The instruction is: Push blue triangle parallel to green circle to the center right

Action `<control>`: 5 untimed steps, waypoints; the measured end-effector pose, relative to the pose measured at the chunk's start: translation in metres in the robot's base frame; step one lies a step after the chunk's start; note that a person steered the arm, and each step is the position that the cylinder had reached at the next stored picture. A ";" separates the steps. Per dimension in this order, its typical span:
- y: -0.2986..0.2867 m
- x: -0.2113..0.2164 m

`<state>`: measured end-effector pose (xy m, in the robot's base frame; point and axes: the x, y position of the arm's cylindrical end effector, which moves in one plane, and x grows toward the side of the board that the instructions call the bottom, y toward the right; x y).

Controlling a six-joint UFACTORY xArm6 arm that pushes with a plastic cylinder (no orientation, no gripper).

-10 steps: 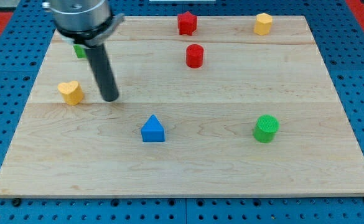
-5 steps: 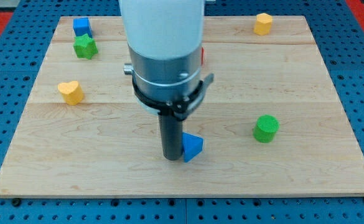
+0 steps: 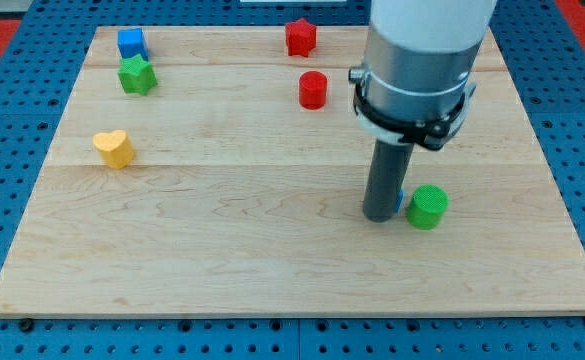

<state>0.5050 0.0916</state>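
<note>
The blue triangle (image 3: pixel 399 200) is almost wholly hidden behind my rod; only a thin blue sliver shows between the rod and the green circle (image 3: pixel 428 206). The green circle sits at the view's right, a little below the board's middle. My tip (image 3: pixel 380 214) rests on the board just left of the green circle, with the blue sliver squeezed between them. Whether the triangle touches the circle cannot be told.
A red cylinder (image 3: pixel 313 89) and red star (image 3: pixel 300 37) are at the view's top middle. A blue cube (image 3: pixel 131 43) and green star (image 3: pixel 137 75) are at the top left. A yellow heart (image 3: pixel 114 148) sits at the left. The arm hides the top right corner.
My tip has swept from the board's left to the right, pushing the blue triangle rightward from the bottom middle up against the green circle's left side.
</note>
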 end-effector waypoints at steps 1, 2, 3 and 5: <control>0.012 -0.026; 0.009 -0.038; 0.002 -0.049; 0.049 -0.084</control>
<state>0.4206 0.1406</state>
